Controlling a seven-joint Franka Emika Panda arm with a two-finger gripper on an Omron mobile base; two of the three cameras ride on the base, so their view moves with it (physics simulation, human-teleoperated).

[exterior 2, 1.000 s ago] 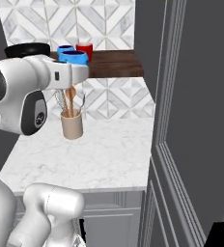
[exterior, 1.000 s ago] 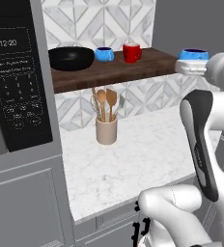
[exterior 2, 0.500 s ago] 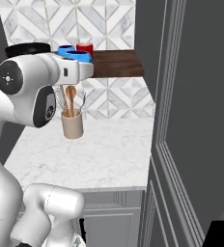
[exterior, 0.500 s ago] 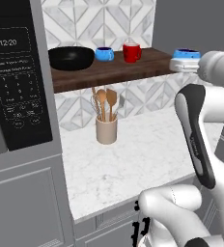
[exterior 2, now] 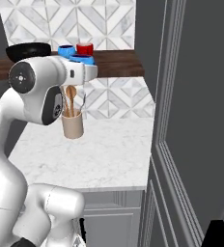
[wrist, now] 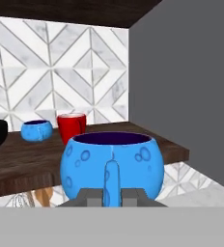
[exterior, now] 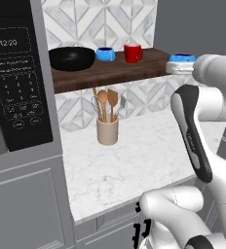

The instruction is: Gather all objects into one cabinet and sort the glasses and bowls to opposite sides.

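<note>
My gripper (wrist: 111,198) is shut on the handle of a glossy blue cup (wrist: 113,164) with a dark inside. It holds this blue cup (exterior: 182,58) upright just in front of the dark brown shelf board (exterior: 110,73). On the board stand the wide black bowl (exterior: 71,58) at the left, a second blue cup (exterior: 105,53) and the red mug (exterior: 132,52) to its right. In the right base view the held cup (exterior 2: 82,59) is in front of the red mug (exterior 2: 84,48). In the hand view the mug (wrist: 71,128) and far cup (wrist: 36,130) lie behind it.
A beige utensil holder (exterior: 107,131) with wooden spoons stands on the white marble counter (exterior: 134,165) under the shelf. A microwave (exterior: 17,82) is at the left. A tall dark grey panel (exterior 2: 191,111) bounds the right side.
The gripper with the blue cup has shifted a little toward the shelf, and the arm's upper joints have swung. Bowl, cup and mug on the shelf have not moved.
</note>
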